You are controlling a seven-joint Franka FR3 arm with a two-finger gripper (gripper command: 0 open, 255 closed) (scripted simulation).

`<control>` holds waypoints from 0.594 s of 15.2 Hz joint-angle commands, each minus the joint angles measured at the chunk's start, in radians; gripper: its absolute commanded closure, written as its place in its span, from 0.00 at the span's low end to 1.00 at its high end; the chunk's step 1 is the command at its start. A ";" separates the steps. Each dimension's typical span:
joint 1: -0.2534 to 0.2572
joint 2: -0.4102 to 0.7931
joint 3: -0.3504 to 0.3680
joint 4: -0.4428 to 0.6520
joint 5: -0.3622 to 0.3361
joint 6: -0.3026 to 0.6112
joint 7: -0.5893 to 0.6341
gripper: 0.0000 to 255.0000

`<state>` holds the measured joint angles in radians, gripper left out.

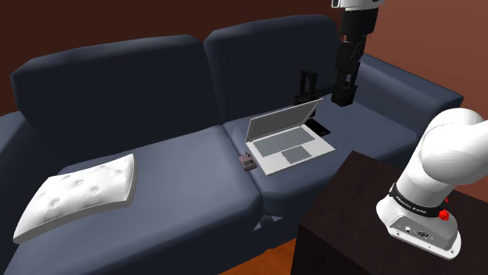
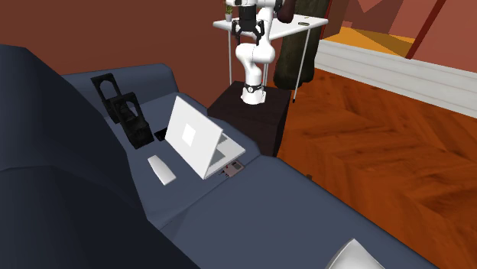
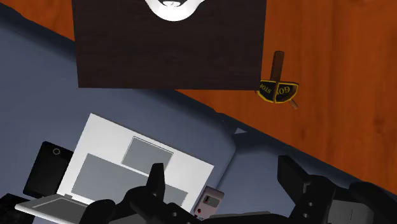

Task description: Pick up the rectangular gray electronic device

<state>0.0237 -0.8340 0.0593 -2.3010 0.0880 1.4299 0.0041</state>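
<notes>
A small grey rectangular device (image 1: 249, 162) with a tiny screen and a red button (image 3: 210, 203) lies on the dark blue sofa (image 1: 172, 156), at the seam between the seat cushions. It sits just off the front corner of an open grey laptop (image 1: 286, 141) (image 2: 200, 139) (image 3: 137, 165). My gripper (image 1: 344, 87) hangs high above the front corner of the laptop. In the wrist view the gripper (image 3: 226, 184) is open, with its two fingers (image 3: 156, 181) wide apart and nothing between them. The small device (image 2: 233, 168) lies below, between the fingers.
A black phone (image 1: 318, 126) (image 3: 48, 168) lies beside the laptop, and black holders (image 2: 126, 111) lean on the backrest. A pale flat device (image 2: 161, 169) rests behind the laptop screen. A white cushion (image 1: 78, 193) lies at the far seat. The dark stand (image 1: 367, 226) borders the sofa.
</notes>
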 commanded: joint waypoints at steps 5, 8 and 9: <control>-0.010 0.062 0.041 -0.071 0.023 0.139 0.056 0.00; -0.018 0.125 0.072 -0.109 0.037 0.246 0.097 0.00; -0.020 0.149 0.082 -0.119 0.041 0.281 0.111 0.00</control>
<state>0.0060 -0.7078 0.1303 -2.4090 0.1242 1.6725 0.0994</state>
